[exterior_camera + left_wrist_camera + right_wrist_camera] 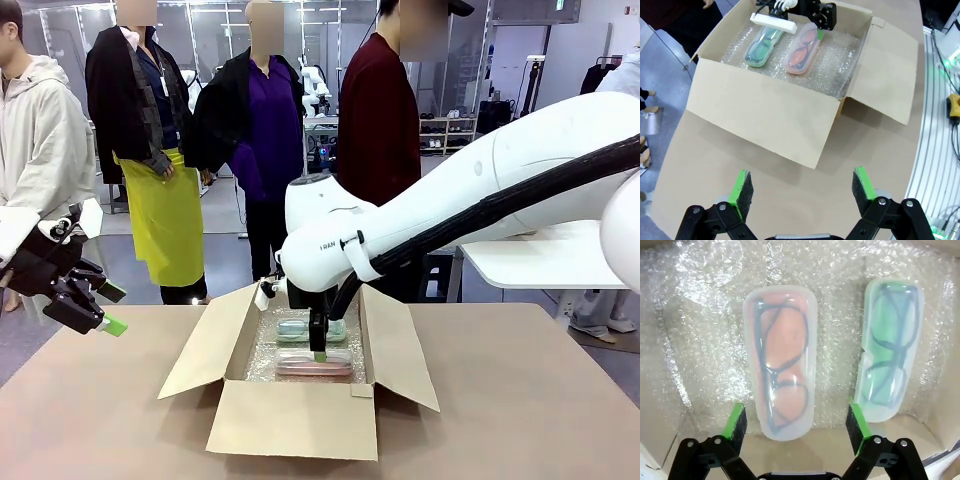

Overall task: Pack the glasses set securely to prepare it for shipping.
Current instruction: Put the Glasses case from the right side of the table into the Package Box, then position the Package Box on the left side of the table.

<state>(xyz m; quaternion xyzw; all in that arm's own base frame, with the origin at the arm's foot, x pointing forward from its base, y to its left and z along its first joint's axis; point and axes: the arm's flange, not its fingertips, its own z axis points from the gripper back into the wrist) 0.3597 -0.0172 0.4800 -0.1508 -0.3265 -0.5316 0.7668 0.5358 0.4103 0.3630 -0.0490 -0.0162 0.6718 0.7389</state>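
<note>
Right gripper (pixel 797 417), wide open and empty, over pale pink translucent oblong case (pixel 781 360); descending, one finger could strike neighbouring mint-green translucent case (pixel 890 350).

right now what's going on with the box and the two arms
Two glasses cases, a pink case and a mint-green case, lie side by side on bubble wrap inside an open cardboard box with its flaps folded outward. The right gripper reaches down into the box, jaws open over one end of the pink case, gripping nothing. The left gripper hangs open and empty above the table, off to the box's left. A person stands at the far side.
</note>
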